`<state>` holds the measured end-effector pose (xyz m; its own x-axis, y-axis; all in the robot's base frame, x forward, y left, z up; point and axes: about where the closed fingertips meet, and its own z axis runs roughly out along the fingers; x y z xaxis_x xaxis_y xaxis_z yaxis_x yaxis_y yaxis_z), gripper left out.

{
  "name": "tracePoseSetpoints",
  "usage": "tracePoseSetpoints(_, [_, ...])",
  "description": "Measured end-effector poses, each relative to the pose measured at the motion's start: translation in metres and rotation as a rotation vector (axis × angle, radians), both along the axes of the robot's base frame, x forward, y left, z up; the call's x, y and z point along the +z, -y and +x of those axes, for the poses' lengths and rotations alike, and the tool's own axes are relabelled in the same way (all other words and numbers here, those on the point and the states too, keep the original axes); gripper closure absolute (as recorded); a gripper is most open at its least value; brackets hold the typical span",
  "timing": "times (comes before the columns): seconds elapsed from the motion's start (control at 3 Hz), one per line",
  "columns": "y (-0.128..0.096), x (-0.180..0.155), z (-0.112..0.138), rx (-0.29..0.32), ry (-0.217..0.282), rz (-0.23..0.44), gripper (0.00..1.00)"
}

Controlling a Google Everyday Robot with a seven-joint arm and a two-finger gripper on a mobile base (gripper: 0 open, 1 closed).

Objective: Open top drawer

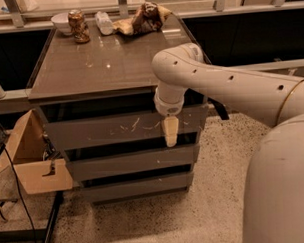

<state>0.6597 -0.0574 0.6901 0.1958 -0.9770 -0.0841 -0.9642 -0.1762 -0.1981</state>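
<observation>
Camera view showed the approach step: the end effector (171, 135), whose grip state I could not tell, had the top drawer (102, 131) just behind it. Next, it probably needed to catch the lower edge and pull.

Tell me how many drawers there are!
3, stacked: the top drawer, with the gripper in front of it; the middle drawer under it; the bottom drawer nearest the floor.

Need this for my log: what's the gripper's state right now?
Gripper: open or closed cannot be told; it points down in front of the top drawer, right of its middle.
</observation>
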Motion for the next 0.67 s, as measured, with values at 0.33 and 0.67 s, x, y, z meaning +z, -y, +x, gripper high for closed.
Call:
tracePoseSetpoints(0.33, [-0.006, -0.018, 0.014, 0.003, -0.034, -0.026, 0.0])
tracePoseSetpoints(0.67, [-0.009, -0.028, 0.02, 0.008, -0.069, -0.046, 0.0])
